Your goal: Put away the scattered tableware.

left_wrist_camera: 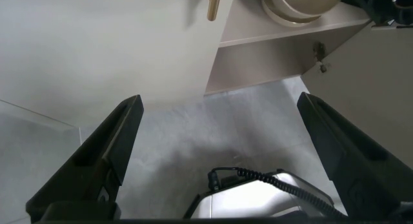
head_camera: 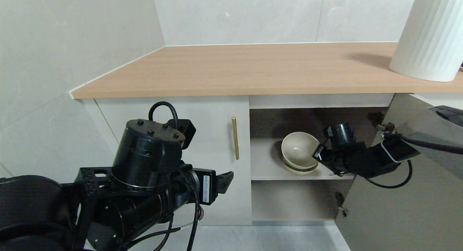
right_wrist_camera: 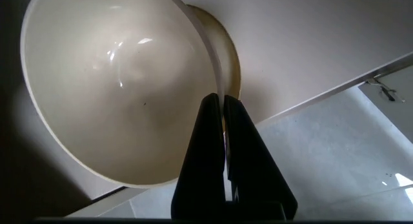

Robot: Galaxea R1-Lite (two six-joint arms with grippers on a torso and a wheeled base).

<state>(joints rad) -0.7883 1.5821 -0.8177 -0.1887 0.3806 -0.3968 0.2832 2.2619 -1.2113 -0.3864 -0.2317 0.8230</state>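
My right jaws pinch the rim of the round cream glazed bowl (right_wrist_camera: 116, 88), tipped onto a shallow cream dish (head_camera: 298, 168) on the white cupboard shelf (head_camera: 266, 164). I think I am mid-stacking: it needs laying flat, then letting go. My left jaws are wide, holding nothing.

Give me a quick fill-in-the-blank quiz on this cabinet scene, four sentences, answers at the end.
1. The right gripper is ____ on the rim of the bowl.
2. The bowl is held over the ____ shelf.
3. The left gripper is ____, with nothing between its fingers.
4. The gold handle is on the ____ cabinet door.
Answers: shut; upper; open; closed.
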